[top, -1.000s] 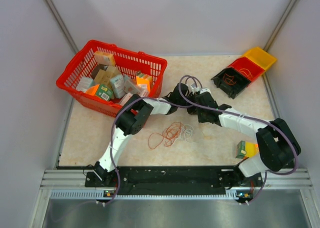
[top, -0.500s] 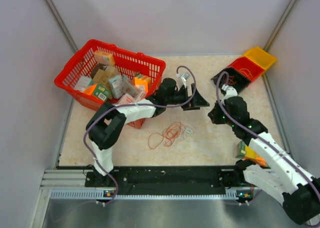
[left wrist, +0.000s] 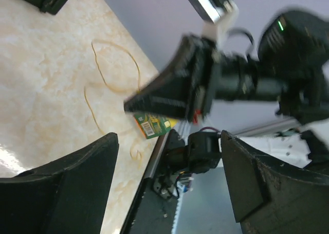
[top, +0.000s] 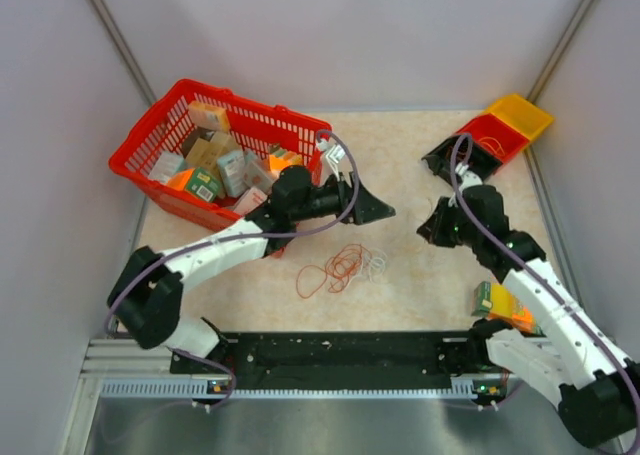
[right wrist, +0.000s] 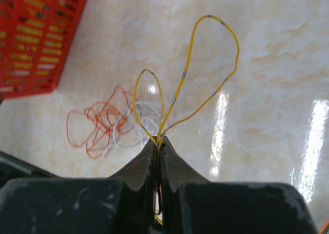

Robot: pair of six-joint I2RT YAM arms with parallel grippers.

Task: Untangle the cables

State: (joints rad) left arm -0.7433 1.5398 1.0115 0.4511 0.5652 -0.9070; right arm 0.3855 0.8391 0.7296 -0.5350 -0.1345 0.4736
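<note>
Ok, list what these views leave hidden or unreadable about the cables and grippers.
Top view: yellow cable too thin to see in the right gripper.
Right wrist view: its tail hidden between the shut fingers.
Tangle: which strand crosses which, too fine in the top view.
Left wrist view: blurred; left gripper open, its fingers cut off by the bottom edge.

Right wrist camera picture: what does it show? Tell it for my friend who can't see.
The right gripper pinches a thin yellow wire whose two loops stick out past its black fingertips. Beyond it, a tangle of orange and white wires lies on the pale marbled table, with a red basket in the top left corner.
</note>
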